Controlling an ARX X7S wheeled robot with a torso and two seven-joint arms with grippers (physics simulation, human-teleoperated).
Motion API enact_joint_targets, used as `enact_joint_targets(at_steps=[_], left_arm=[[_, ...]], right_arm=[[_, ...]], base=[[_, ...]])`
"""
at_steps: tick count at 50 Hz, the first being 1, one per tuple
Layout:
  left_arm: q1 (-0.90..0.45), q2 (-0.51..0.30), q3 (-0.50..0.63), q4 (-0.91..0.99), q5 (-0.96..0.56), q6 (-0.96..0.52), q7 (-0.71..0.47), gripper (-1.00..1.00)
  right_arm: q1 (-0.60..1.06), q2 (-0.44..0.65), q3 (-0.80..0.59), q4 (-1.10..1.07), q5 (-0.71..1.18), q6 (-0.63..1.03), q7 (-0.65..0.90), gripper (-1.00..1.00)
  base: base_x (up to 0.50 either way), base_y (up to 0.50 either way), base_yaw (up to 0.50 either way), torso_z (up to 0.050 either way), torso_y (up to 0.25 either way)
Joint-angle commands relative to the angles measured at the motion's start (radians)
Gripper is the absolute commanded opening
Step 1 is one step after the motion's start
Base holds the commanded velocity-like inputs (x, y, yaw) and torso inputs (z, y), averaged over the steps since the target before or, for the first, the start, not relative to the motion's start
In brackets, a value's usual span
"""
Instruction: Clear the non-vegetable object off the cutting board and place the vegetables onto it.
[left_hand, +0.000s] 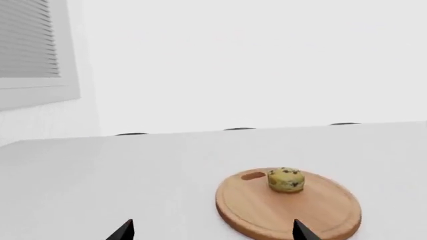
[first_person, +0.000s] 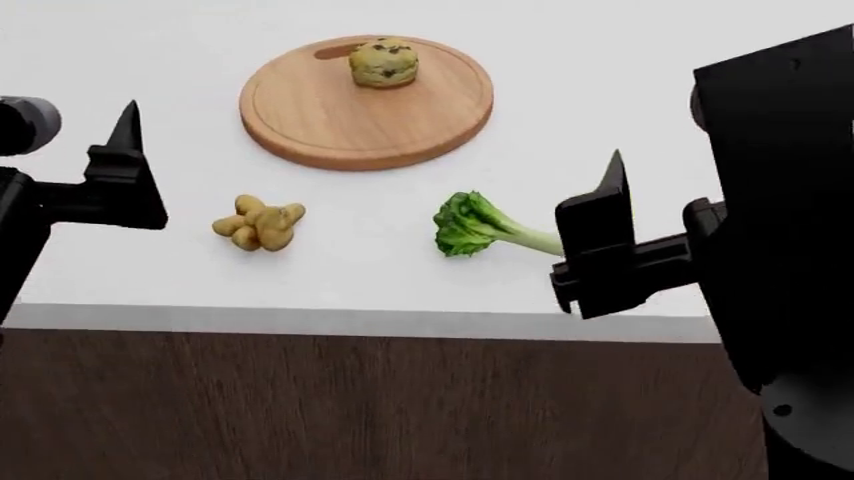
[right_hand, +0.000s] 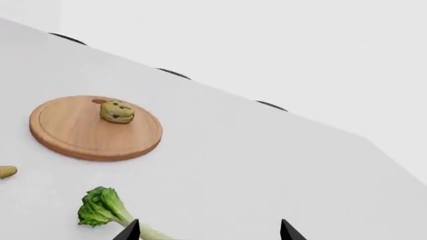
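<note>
A small yellowish muffin (first_person: 383, 63) dotted with dark chips sits on the round wooden cutting board (first_person: 347, 125), near its handle slot. In front of the board, on the white table, lie a knobby tan ginger root (first_person: 259, 223) and a leafy green (first_person: 467, 225) with a pale stalk pointing right. My left gripper (left_hand: 213, 231) hovers open at the table's left, facing the board (left_hand: 267, 212) and muffin (left_hand: 286, 180), holding nothing. My right gripper (right_hand: 209, 229) is open above the stalk end of the green (right_hand: 100, 207), holding nothing.
The white table (first_person: 641, 90) ends at a front edge (first_person: 347, 322) above a dark wood panel. A plain wall stands behind the table, with a louvred window (left_hand: 27, 40) at the far left. Dark round marks (right_hand: 173, 73) line the table's far edge.
</note>
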Motion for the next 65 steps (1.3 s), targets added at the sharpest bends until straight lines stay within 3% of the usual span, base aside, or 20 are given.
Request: enact_joint_targets(at_steps=[1,2,10,22,58,65], left_arm=[[-0.200,0.010,0.027,-0.176,-0.005,-0.042,0.028,1.00],[-0.286,0.021,0.021,-0.246,-0.010,-0.052,0.036,1.00],[-0.306,0.024,0.011,-0.262,-0.022,-0.030,0.047,1.00],[-0.367,0.026,0.025,-0.311,-0.024,-0.034,0.055,1.00],[-0.343,0.013,0.028,-0.294,-0.041,-0.048,0.037,1.00],[-0.341,0.014,0.023,-0.292,-0.042,-0.031,0.032,1.00]], right_arm=[[0.258,0.061,-0.135,0.205,-0.009,-0.027,-0.139,1.00],[0.352,0.048,-0.212,0.294,-0.096,-0.075,-0.264,1.00],[0.354,0.054,-0.248,0.311,-0.117,-0.099,-0.302,1.00],[0.348,0.059,-0.262,0.314,-0.116,-0.118,-0.311,1.00],[0.264,0.077,-0.250,0.276,-0.030,-0.135,-0.268,1.00],[0.280,0.072,-0.262,0.271,-0.023,-0.138,-0.286,1.00]], base=[[0.00,0.00,0.00,0.000,0.000],[0.50,0.00,0.00,0.000,0.000],[0.50,0.00,0.00,0.000,0.000],[0.50,0.00,0.00,0.000,0.000],[0.50,0.00,0.00,0.000,0.001],[0.03,0.00,0.00,0.000,0.002]])
